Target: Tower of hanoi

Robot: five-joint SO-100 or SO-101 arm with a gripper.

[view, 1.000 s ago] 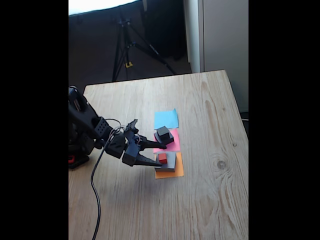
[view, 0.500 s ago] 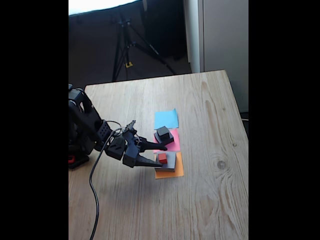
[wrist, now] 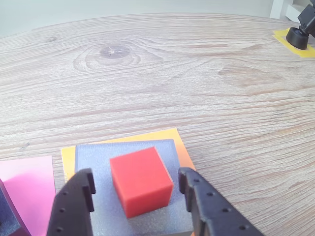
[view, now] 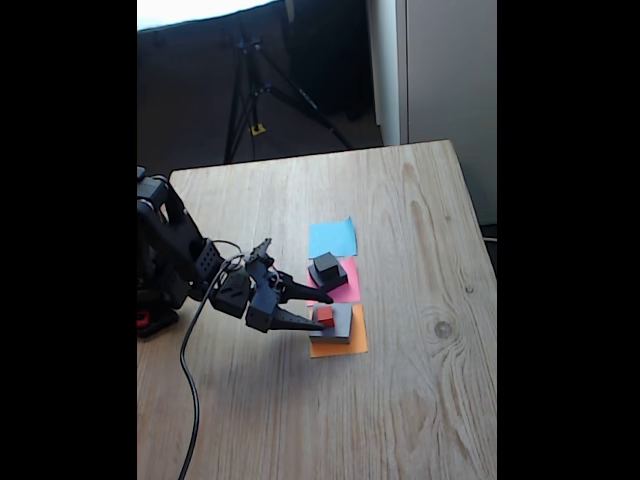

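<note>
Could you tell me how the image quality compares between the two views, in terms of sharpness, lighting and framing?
Fixed view: soft and low in detail, black bars at both sides, a blown-out bright patch at top left, a dark background; the gripper reads nearly as a silhouette. Wrist view: sharp and evenly lit, with clear wood grain on the table; the red cube is crisp, the gripper fingers slightly soft.

The fixed view is looking down at the tabletop from high and well back. The wrist view is sitting low and close, facing out between the tool fingers. Both are sharing the red cube on the grey block.
</note>
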